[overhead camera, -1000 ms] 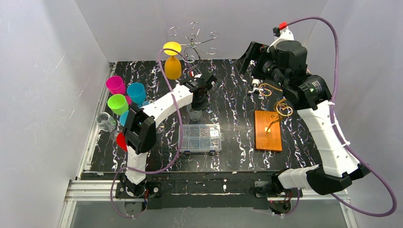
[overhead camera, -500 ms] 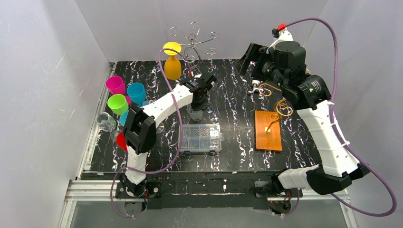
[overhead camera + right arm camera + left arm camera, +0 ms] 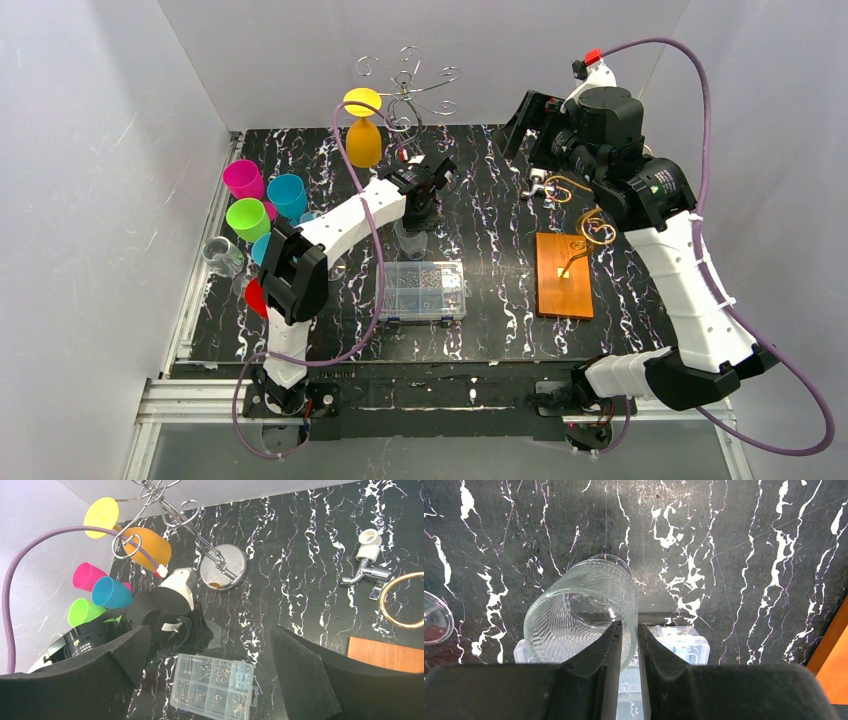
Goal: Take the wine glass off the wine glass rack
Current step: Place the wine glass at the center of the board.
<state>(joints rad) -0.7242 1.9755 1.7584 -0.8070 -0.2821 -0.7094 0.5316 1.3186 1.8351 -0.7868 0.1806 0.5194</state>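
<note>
Moved: nothing visible since a second ago; both arms hold the same pose.
Top: wine glass [image 3: 363, 130] hangs on rack [image 3: 405, 85], beyond-left of left tool [image 3: 418, 205]; right tool [image 3: 520, 122] well right of it.
Left wrist: tool near-closed astride tumbler [image 3: 581, 615] wall; can't tell if gripping.
Right wrist: tool wide open, empty; wine glass far ahead-left.
Risk: lifting while pinched tips the tumbler; a snagged stem pulls the rack over.

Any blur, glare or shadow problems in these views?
Top external: sharp, evenly lit, soft shadows. Left wrist: left pincer fingers dark, little detail; clear ribbed glass sharp, with highlights. Right wrist: right pincer fingers block bottom corners; wine glass rack crisp.
</note>
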